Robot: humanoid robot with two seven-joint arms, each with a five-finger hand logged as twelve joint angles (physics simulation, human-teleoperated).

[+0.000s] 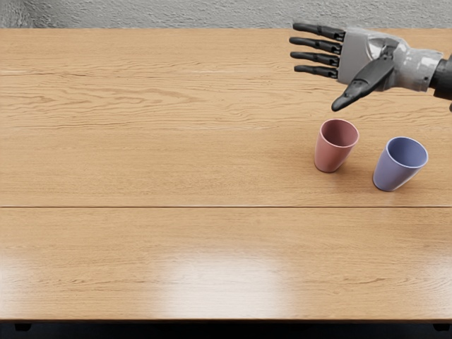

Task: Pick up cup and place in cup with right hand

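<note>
The right hand (371, 60) is seen toward the far right of the table (141, 166), its pale grey wrist and darker forearm being brought into view from the right edge. The fingers (316, 44) are held released and spread apart, pointed to the left, with nothing grasped in them. The dark thumb (359, 86) is angled away from them, its tip directed down and to the left in the head view, near the rim of the pink cup (330, 157) but apart from it. How high the hand is held over the wood cannot be told.

The pink cup is stood upright on the right part of the table, just on the near side of the thumb. To its right, and placed slightly closer to the table's near edge, the blue cup (394, 176) is also stood upright. The two cups are separated by a narrow strip of bare wood, and neither is touched by the hand. Both are shaped wider at the mouth than at the base, and their hollow insides can be seen.

The light wood is crossed from side to side by thin seams, and a pale gleam is reflected near the front. Beyond the far edge, a rough grey surface (155, 14) is shown.
</note>
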